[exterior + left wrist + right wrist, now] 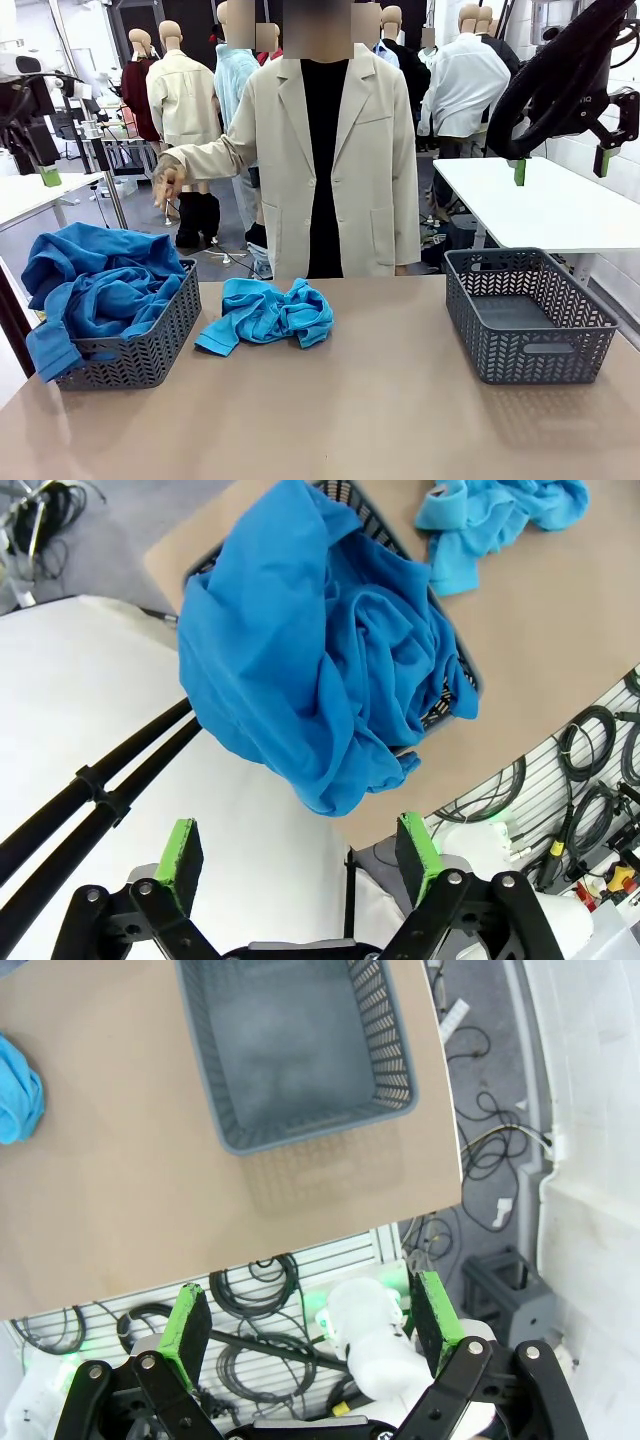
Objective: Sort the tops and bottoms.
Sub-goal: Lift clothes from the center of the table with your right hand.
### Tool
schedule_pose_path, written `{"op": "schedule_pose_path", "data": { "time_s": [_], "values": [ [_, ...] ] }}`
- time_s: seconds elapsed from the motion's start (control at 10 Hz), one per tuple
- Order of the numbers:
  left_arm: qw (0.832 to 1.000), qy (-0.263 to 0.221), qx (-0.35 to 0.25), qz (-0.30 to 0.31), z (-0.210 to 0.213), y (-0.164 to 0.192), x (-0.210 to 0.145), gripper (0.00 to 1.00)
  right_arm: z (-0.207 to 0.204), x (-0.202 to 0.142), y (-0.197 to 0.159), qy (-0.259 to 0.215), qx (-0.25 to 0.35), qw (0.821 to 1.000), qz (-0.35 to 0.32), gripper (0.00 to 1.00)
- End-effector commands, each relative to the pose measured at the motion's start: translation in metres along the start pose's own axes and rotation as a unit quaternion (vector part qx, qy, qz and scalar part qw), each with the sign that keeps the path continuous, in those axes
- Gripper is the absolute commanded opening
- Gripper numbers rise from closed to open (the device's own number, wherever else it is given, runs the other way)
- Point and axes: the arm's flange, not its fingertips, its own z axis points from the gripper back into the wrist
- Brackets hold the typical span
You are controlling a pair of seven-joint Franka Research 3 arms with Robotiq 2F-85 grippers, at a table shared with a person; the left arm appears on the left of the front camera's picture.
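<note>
Both claws stood spread and empty: left gripper (300,858), right gripper (312,1322). You were best placed pinching the crumpled sky-blue shirt (265,313) at its bunched middle.

Tan bench (380,400): laden grey basket (150,350) at nine o'clock, sky-blue top (265,315) centre, empty basket (525,315) at three

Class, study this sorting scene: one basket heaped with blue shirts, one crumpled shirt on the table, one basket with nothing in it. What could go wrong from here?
1. The royal blue shirts spill over the rim of the left basket; they could slide off, or drag the basket along if pulled.
2. The sky blue shirt is crumpled, so a grip may catch only a fold.
3. The person's hand hovers near the left side, risking contact.
</note>
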Motion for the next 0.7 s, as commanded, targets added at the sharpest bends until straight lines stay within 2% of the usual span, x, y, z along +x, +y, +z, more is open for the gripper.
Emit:
{"op": "schedule_pose_path", "data": {
  "time_s": [0.0,0.1,0.2,0.3,0.4,0.6],
  "values": [
    [1.000,-0.001,-0.004,0.000,0.003,-0.001,-0.003,1.00,0.002,0.000,0.001,0.008,0.012,1.000,0.005,1.00],
    [1.000,0.000,0.000,0.000,0.000,0.000,0.000,1.00,0.000,0.000,0.000,0.000,0.000,1.000,0.000,1.00],
    [0.999,-0.022,0.022,0.003,0.010,0.001,-0.006,1.00,0.004,0.010,0.032,-0.026,0.029,0.998,0.045,1.00],
    [0.998,-0.039,0.049,0.033,0.023,0.008,-0.022,1.00,0.000,0.020,0.071,-0.022,0.058,0.994,0.093,1.00],
    [0.993,-0.053,0.076,0.072,0.039,0.015,-0.050,1.00,-0.007,0.032,0.109,0.004,0.128,0.980,0.154,1.00],
    [0.983,-0.071,0.091,0.141,0.054,0.019,-0.109,1.00,-0.019,0.039,0.168,0.021,0.175,0.959,0.220,1.00]
  ]
}}
